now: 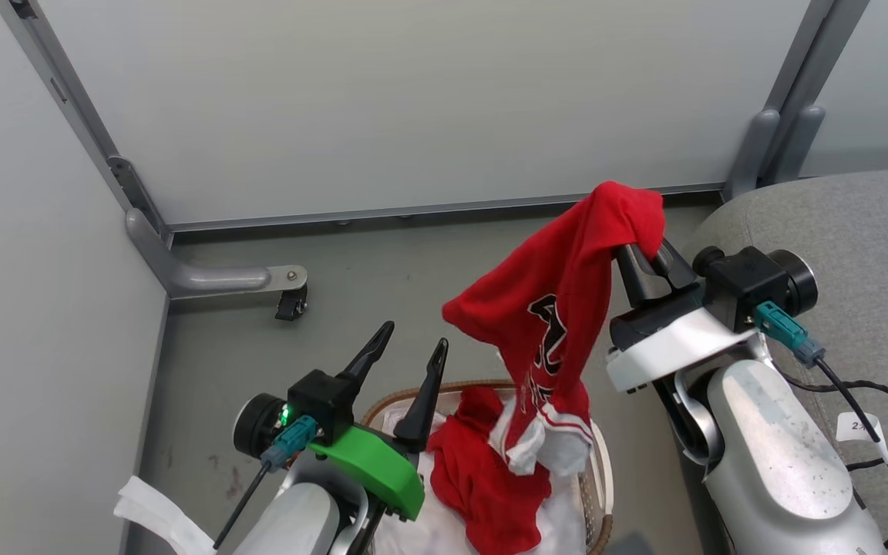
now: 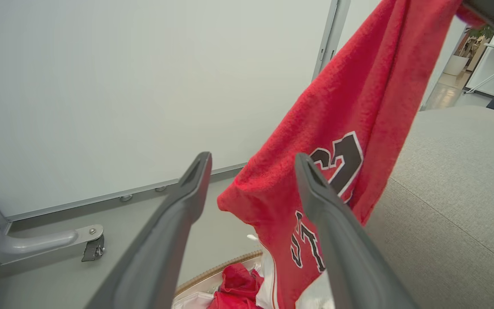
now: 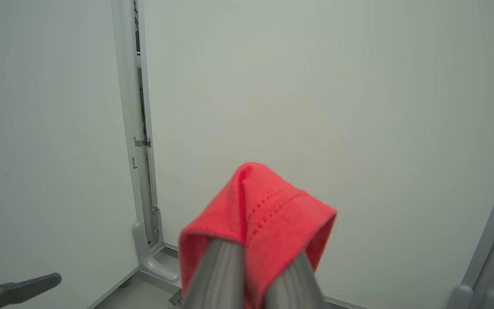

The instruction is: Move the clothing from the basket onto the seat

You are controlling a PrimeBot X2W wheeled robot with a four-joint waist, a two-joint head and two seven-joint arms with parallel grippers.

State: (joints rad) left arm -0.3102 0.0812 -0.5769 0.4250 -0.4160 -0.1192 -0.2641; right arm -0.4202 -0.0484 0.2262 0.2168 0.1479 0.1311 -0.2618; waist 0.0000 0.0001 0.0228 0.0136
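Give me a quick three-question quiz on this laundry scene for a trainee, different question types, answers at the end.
1. True or false: the left hand is shut on a garment.
2. What does the right hand hold? A) the numbered red jersey B) a white towel C) nothing
3. Fill in: the plain red garment lies in the ____.
Key: 1 false, it is open and empty. 2 A. 3 basket.
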